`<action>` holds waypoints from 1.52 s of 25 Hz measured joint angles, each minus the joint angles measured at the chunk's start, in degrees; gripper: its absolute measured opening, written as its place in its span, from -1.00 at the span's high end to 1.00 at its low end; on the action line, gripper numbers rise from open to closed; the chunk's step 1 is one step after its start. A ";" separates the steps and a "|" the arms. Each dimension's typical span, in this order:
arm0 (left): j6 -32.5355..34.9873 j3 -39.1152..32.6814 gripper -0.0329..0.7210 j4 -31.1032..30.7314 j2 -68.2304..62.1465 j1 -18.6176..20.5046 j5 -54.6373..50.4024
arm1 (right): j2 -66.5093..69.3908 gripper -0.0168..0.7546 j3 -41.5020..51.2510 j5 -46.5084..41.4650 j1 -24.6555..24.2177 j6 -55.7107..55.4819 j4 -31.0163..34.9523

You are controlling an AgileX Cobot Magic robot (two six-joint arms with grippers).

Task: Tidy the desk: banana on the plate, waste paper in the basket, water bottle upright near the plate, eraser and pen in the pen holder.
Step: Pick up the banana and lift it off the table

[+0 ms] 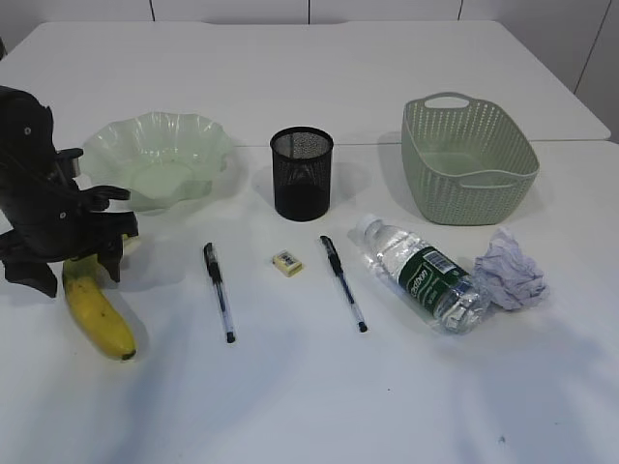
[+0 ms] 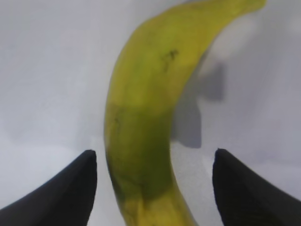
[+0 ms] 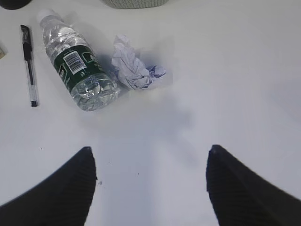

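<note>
A yellow banana (image 1: 102, 319) lies on the white table at the front left. My left gripper (image 1: 75, 271) is open and straddles its upper end, one finger on each side, as the left wrist view shows (image 2: 155, 153) with the banana (image 2: 146, 117) between them. The green glass plate (image 1: 116, 135) stands just behind. A water bottle (image 1: 426, 273) lies on its side beside crumpled paper (image 1: 511, 273). Two pens (image 1: 219, 290) (image 1: 343, 282) flank a small eraser (image 1: 287, 262). My right gripper (image 3: 150, 150) is open and empty above bare table, in front of the bottle (image 3: 75, 61) and paper (image 3: 134, 70).
A black mesh pen holder (image 1: 302, 174) stands at the middle back. A green woven basket (image 1: 503, 179) stands at the back right. The right wrist view also shows one pen (image 3: 29, 70) left of the bottle.
</note>
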State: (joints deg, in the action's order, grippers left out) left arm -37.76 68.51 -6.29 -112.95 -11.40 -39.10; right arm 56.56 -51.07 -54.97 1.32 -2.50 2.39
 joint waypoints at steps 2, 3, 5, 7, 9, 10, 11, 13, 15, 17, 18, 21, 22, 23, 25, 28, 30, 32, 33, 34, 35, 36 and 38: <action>0.00 0.00 -0.51 0.00 -0.03 0.00 0.27 | 0.00 -0.45 0.00 0.00 0.00 0.00 0.00; 0.00 0.00 -0.51 0.00 -0.13 0.00 0.41 | 0.00 -0.45 0.00 0.00 0.00 0.00 0.00; 0.00 0.00 -0.51 0.00 -0.26 0.00 0.63 | 0.00 -0.45 0.00 0.00 0.00 0.11 0.00; 0.00 0.00 -0.51 0.00 -0.37 0.10 0.77 | 0.00 -0.45 0.00 0.00 0.00 0.11 0.00; 0.00 0.00 -0.51 0.00 -0.37 0.10 0.77 | 0.00 -0.45 0.00 0.00 0.00 0.11 0.00; 0.00 0.00 -0.50 0.00 -0.37 0.10 0.77 | 0.00 -0.45 0.00 0.00 0.00 0.11 0.00; 0.00 0.00 -0.49 0.00 -0.37 0.10 0.77 | 0.00 -0.45 0.00 0.00 0.00 0.11 0.00; 0.00 0.00 -0.47 0.00 -0.37 0.10 1.04 | 0.00 -0.45 0.00 0.00 0.00 0.11 0.00; 0.00 0.00 -0.47 -0.28 -0.37 0.10 1.40 | 0.00 -0.45 0.00 0.00 0.00 0.11 0.00; 0.00 0.00 -0.45 -0.80 -0.37 0.10 1.64 | 0.00 -0.45 0.00 0.00 0.00 0.11 0.00; 0.00 0.00 -0.44 -1.04 -0.37 0.10 1.67 | 0.00 -0.45 0.00 0.00 0.00 0.11 0.00; 0.00 0.00 -0.37 -1.37 -0.45 0.10 1.76 | 0.00 -0.45 0.00 0.00 0.00 0.11 0.00; 0.00 0.00 -0.36 -1.48 -0.45 0.10 1.76 | 0.00 -0.45 0.00 0.00 0.00 0.11 0.00; 0.00 0.00 -0.34 -1.48 -0.55 0.10 1.76 | 0.00 -0.45 0.00 0.00 0.00 0.11 0.00; 0.00 0.00 -0.32 -1.48 -0.92 0.10 1.76 | 0.00 -0.45 0.00 0.00 0.00 0.19 0.00; 0.00 0.00 -0.24 -1.48 -1.16 0.10 1.76 | 0.00 -0.45 0.00 0.00 0.00 0.19 0.00; 0.00 0.00 -0.14 -1.57 -1.27 0.10 1.76 | 0.00 -0.45 0.00 0.00 0.00 0.19 0.00; 0.00 0.00 -0.01 -1.57 -1.27 0.10 1.76 | 0.00 -0.45 0.00 0.00 0.00 0.19 0.00; 0.00 0.00 0.05 -1.57 -1.27 0.10 1.76 | 0.00 -0.45 0.00 0.00 0.00 0.19 0.00; 0.00 0.00 0.10 -1.57 -1.27 0.10 1.65 | 0.00 -0.45 0.00 0.00 0.00 0.19 0.00; 0.04 0.00 0.15 -1.57 -1.27 0.10 1.40 | 0.00 -0.45 0.00 0.00 0.00 0.19 0.00; 0.04 0.00 0.17 -1.57 -1.27 0.10 1.19 | 0.00 -0.45 0.00 0.00 0.00 0.19 0.00; 0.04 0.00 0.19 -1.57 -1.27 0.10 0.85 | 0.00 -0.45 0.00 0.00 0.00 0.19 0.00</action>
State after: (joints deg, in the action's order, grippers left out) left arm -37.72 68.51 -7.87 -114.22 -11.30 -38.25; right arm 56.56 -51.07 -54.97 1.32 -2.31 2.39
